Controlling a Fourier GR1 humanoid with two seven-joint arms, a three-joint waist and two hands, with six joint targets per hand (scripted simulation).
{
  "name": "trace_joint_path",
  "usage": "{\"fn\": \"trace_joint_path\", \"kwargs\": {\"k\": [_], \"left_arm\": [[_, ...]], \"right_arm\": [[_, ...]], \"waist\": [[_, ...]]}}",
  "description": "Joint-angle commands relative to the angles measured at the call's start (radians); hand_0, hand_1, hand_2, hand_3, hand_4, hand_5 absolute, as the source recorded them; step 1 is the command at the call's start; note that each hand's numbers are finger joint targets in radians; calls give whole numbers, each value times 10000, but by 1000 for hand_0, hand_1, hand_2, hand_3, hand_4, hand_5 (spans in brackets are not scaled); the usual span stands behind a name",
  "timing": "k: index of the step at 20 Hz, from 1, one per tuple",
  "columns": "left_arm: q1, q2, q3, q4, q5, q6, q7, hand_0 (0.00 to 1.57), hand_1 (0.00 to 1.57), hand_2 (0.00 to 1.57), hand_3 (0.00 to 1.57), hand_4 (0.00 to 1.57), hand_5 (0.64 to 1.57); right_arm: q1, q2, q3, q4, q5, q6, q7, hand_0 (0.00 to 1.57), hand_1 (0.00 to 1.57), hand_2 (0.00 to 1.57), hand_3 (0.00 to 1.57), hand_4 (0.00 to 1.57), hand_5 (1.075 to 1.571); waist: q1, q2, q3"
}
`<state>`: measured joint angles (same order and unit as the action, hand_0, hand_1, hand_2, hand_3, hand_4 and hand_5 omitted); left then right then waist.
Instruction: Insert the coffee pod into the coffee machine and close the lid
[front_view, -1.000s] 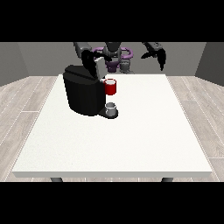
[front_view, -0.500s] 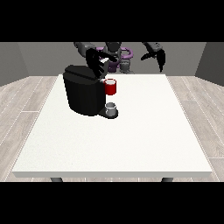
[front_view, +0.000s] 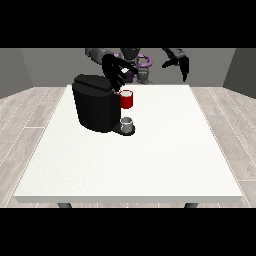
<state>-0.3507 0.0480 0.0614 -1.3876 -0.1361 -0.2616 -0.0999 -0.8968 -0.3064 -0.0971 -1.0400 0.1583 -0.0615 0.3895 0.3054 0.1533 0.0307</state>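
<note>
White worktop (front_view: 165, 150): black coffee machine (front_view: 95, 105); red thing at the machine (front_view: 126, 99) on its front; grey thing (front_view: 127, 124) beneath it. Hand at the view's left (front_view: 116, 72) above machine, fingers spread open. Hand at the view's right (front_view: 181, 62) well apart, fingers hanging relaxed

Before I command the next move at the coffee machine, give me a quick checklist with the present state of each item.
1. Machine upright on the table: ok.
2. Hand at the view's left over the machine's top: ok, it hangs above the front edge.
3. Pod in that hand: cannot tell; no pod shows plainly.
4. Grey thing at the machine's base, whether it is the pod: cannot tell.
5. Red thing at the machine below the hand: present; lid state cannot tell.
6. Hand at the view's right away from the machine: ok, raised above the table's far edge.
</note>
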Motion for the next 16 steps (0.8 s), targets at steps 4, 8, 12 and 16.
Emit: {"fn": "trace_joint_path", "kwargs": {"k": [4, 8, 12, 16], "left_arm": [[-527, -100, -276, 20, -81, -123, -293, 0, 0, 0, 0, 382, 1571], [-744, -181, -514, 31, -30, -382, -229, 0, 0, 0, 0, 418, 1571], [-1196, -166, -587, -51, -51, -443, -188, 0, 0, 0, 0, 368, 1571], [-1596, 20, -546, -106, 135, -786, -101, 0, 0, 0, 0, 418, 1571]], "right_arm": [[-1307, 403, 476, -1132, 91, 95, -803, 0, 0, 0, 0, 53, 1571], [-1693, -48, 271, -1490, 175, 124, 217, 0, 0, 0, 0, 0, 1571], [-1649, -359, 254, -1828, 361, 370, 406, 0, 0, 0, 0, 0, 1571], [-1652, -529, -207, -2061, 207, 216, 409, 0, 0, 0, 0, 0, 1571]], "waist": [[1449, 678, -298], [2180, 828, -306], [2670, 1180, -295], [3069, 1559, -284]]}}
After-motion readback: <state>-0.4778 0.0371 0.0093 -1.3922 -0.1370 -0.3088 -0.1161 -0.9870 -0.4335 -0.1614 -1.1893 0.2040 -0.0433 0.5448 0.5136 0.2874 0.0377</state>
